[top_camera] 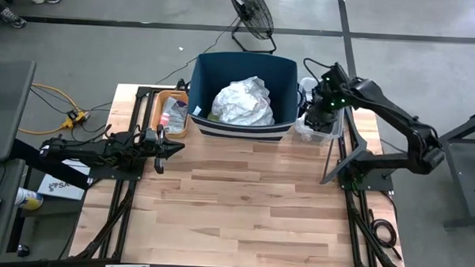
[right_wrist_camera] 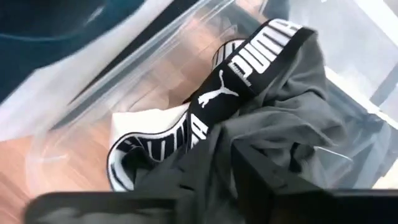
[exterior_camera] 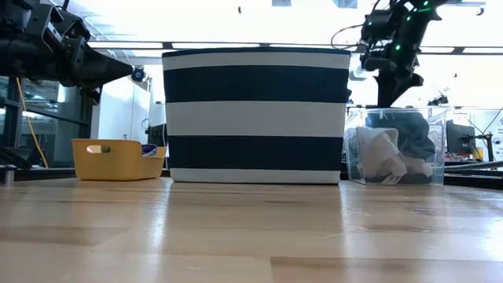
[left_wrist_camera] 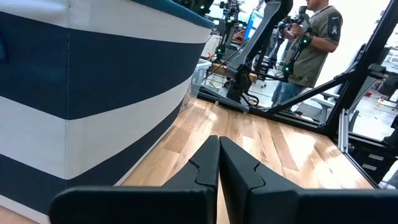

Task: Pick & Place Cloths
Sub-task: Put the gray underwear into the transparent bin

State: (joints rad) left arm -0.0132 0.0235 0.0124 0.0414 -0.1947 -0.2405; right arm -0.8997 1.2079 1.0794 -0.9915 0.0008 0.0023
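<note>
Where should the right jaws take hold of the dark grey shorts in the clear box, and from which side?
Probably the bunched grey fabric beside the lettered waistband of the dark grey shorts, coming from above: the clear box is open only upward, and the right gripper is above it.

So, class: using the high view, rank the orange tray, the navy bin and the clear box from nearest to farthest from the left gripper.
1. Orange tray: just beyond the left gripper, at the bin's left side.
2. Navy bin: middle of the table's far edge.
3. Clear box: far right, under the right gripper.
</note>
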